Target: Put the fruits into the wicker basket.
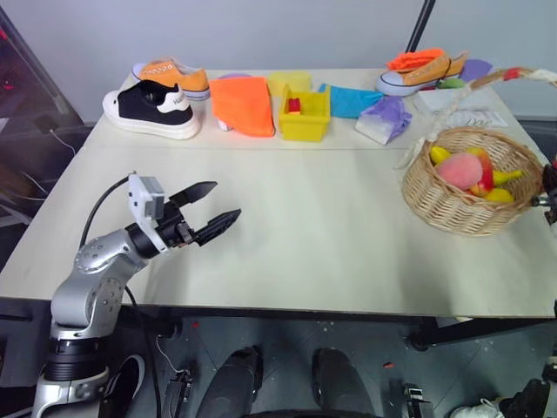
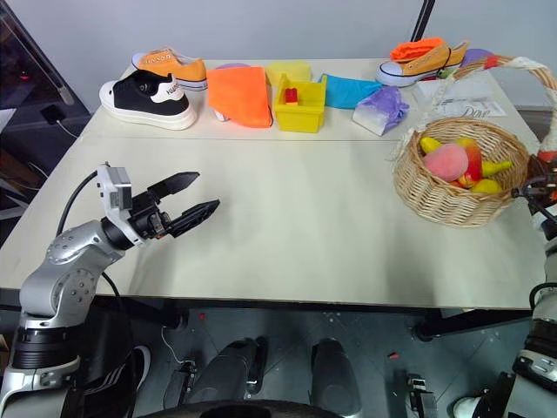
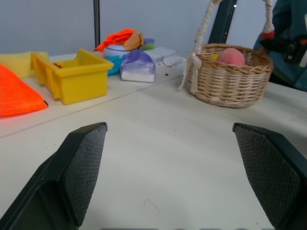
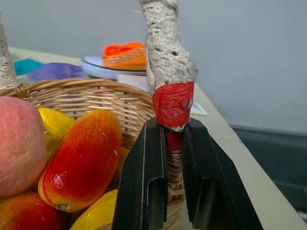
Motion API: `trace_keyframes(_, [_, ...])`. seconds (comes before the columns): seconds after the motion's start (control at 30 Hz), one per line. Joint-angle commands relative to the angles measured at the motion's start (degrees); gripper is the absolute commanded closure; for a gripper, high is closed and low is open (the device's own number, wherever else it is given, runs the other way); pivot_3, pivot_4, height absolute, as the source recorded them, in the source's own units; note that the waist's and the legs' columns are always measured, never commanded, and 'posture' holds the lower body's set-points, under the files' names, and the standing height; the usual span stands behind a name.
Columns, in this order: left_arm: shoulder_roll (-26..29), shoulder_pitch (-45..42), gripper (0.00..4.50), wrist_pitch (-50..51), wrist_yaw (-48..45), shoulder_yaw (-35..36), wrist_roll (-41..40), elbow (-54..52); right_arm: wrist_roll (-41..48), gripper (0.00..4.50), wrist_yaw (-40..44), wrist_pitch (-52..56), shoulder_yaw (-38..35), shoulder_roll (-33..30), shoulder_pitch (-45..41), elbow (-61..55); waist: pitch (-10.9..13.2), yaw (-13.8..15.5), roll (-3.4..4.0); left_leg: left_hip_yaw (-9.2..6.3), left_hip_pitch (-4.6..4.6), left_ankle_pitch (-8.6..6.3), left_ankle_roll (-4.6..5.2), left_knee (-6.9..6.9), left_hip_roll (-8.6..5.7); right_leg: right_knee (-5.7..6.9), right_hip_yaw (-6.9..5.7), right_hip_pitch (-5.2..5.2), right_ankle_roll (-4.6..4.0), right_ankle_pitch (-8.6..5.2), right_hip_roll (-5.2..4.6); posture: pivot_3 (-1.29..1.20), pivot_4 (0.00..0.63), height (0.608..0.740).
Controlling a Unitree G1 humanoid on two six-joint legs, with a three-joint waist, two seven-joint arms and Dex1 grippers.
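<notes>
The wicker basket (image 1: 452, 207) stands at the table's right edge, its cloth-wrapped handle (image 4: 168, 48) arching over it. Inside lie the pink-red peach (image 1: 459, 169) and the red-blushed mango (image 4: 84, 158), among yellow bananas (image 1: 500, 195). My right gripper (image 4: 173, 125) is at the basket's right side, shut on the foot of the handle where red cloth wraps it. My left gripper (image 1: 224, 200) hovers open over the left part of the table, pointing toward the basket, with nothing between its fingers (image 3: 81, 163).
Along the table's back edge sit a black shoe (image 1: 150, 109), an orange shoe (image 1: 174, 77), an orange cloth (image 1: 244, 104), a yellow plastic box (image 1: 305, 117), a blue cloth (image 1: 352, 100), a purple bag (image 1: 385, 119) and another shoe (image 1: 422, 71).
</notes>
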Motion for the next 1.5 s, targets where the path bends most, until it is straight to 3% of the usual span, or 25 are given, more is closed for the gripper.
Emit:
trace_keyframes(0.03, [0.34, -0.48, 0.0, -1.23, 0.04, 0.63, 0.06, -1.08, 3.32, 4.47, 0.84, -1.08, -1.12, 0.92, -0.99, -2.57, 0.0, -0.16, 0.0, 0.0, 0.01, 0.0, 0.0, 0.0, 0.01, 0.0, 0.0, 0.0, 0.0, 0.0, 0.01, 0.0, 0.15, 0.74])
trace_keyframes(0.07, [0.37, -0.3, 0.0, -1.1, 0.19, 0.69, -0.04, -1.35, 3.78, 3.57, 0.92, -0.88, -1.01, 1.19, -1.25, -2.38, 0.0, -0.17, 0.0, 0.0, 0.01, 0.0, 0.0, 0.0, 0.01, 0.01, 0.0, 0.0, 0.0, 0.0, 0.01, 0.0, 0.15, 0.74])
trace_keyframes(0.1, [0.37, -0.2, 0.0, -1.0, 0.36, 0.75, -0.09, -1.5, 3.24, 3.24, 0.51, -1.62, -0.7, 1.22, -1.46, -2.04, 0.0, -0.15, 0.01, 0.0, 0.01, 0.0, 0.0, 0.0, 0.02, 0.01, 0.0, 0.0, 0.0, 0.0, 0.01, 0.0, 0.15, 0.74])
trace_keyframes(0.3, [0.93, 1.07, 0.0, -0.5, 0.49, 1.19, -0.49, -2.26, 3.02, 0.28, -0.1, -1.76, 0.34, 1.08, -2.5, -1.52, 0.0, 0.01, 0.01, -0.01, 0.01, 0.0, 0.0, 0.0, 0.01, 0.0, 0.0, 0.0, 0.01, 0.0, 0.01, 0.0, 0.15, 0.74])
trace_keyframes(0.33, [0.92, 1.19, 0.0, -0.57, 0.42, 1.14, -0.5, -2.32, 3.11, 0.01, -0.27, -1.91, 0.2, 0.99, -2.71, -1.67, -0.01, 0.02, 0.01, -0.02, 0.01, 0.0, 0.0, 0.0, 0.01, 0.0, 0.0, 0.0, 0.0, 0.0, 0.01, 0.0, 0.15, 0.74])
trace_keyframes(0.5, [0.9, 1.06, 0.0, -0.83, 0.13, 0.96, -0.55, -1.94, 3.37, 0.01, -2.15, -3.44, -1.94, 0.58, -1.45, -6.5, -0.01, 0.06, 0.01, -0.01, 0.0, 0.0, 0.0, 0.01, 0.0, 0.0, 0.0, 0.0, 0.0, 0.0, 0.0, 0.0, 0.15, 0.74])
trace_keyframes(0.7, [0.99, 0.72, 0.0, -1.38, -0.82, 0.75, -0.32, -0.7, 12.25, 0.01, 2.95, 0.94, -2.55, 3.25, 8.52, -26.49, -0.01, 0.16, 0.03, -0.08, -0.01, -0.01, 0.0, -0.04, 0.02, 0.0, -0.01, -0.01, 0.04, -0.01, 0.01, 0.0, 0.15, 0.74])
trace_keyframes(0.77, [0.78, 0.27, 0.0, -1.61, -1.16, 0.36, -0.13, 0.02, 17.39, 0.01, 3.57, 4.84, -0.64, 4.91, 12.26, -34.5, -0.01, 0.09, 0.03, -0.08, 0.0, -0.01, 0.01, -0.03, 0.02, -0.01, -0.01, 0.0, 0.03, -0.01, 0.01, 0.0, 0.15, 0.74])
trace_keyframes(0.87, [0.64, -0.15, 0.0, -2.34, -2.02, -0.47, 0.56, 1.2, 17.9, 0.01, 4.94, 7.41, 4.07, 5.27, 16.06, -42.76, -0.04, -0.13, 0.08, -0.06, 0.01, -0.01, 0.01, 0.0, 0.04, 0.0, 0.03, 0.0, -0.14, -0.09, 0.01, 0.0, 0.15, 0.74])
trace_keyframes(0.97, [1.41, 0.52, 0.0, -2.91, -3.21, -0.72, 1.12, 1.09, 17.89, 0.01, 4.27, 9.7, 12.41, 6.54, 13.16, -47.87, -0.04, -0.16, 0.08, -0.02, 0.02, -0.01, 0.01, 0.02, 0.04, 0.0, 0.07, 0.0, -0.17, -0.1, 0.02, 0.0, 0.15, 0.74])
trace_keyframes(1.07, [1.41, 1.27, 0.0, -2.41, -2.44, 0.48, 0.95, 0.61, 14.14, 0.01, 5.11, 9.8, 19.54, 7.21, 10.4, -47.85, -0.04, 0.06, 0.07, -0.04, 0.02, -0.01, 0.01, 0.0, 0.06, -0.01, 0.06, -0.02, -0.18, -0.11, 0.02, 0.0, 0.15, 0.74])
trace_keyframes(1.23, [0.22, 2.89, 0.0, -2.48, 8.55, 4.4, 5.1, 0.94, 8.44, 0.01, 10.8, 10.22, 33.72, 9.25, 5.7, -41.98, -0.02, 0.25, 0.01, -0.06, -0.03, -0.01, 0.0, 0.0, 0.02, -0.08, 0.03, -0.03, -0.14, -0.1, 0.0, 0.0, 0.15, 0.74])
trace_keyframes(1.37, [0.12, 3.99, 0.0, -2.98, 18.9, 6.04, 12.74, 3.22, 4.63, 0.01, 15.46, 7.45, 39.28, 10.16, 4.18, -36.78, -0.02, 0.24, -0.01, -0.11, -0.03, -0.01, 0.0, -0.02, 0.03, -0.06, -0.01, -0.05, 0.02, -0.01, 0.02, 0.0, 0.15, 0.74])
trace_keyframes(1.5, [-1.34, 5.34, 0.0, -3.89, 24.31, 9.05, 14.3, 5.22, 4.95, 0.01, 21.58, 6.35, 40.64, 9.98, 1.54, -31.91, -0.01, 0.07, -0.02, -0.08, -0.02, -0.01, 0.0, 0.0, 0.01, -0.07, 0.0, -0.03, 0.03, 0.0, 0.02, 0.0, 0.15, 0.74])
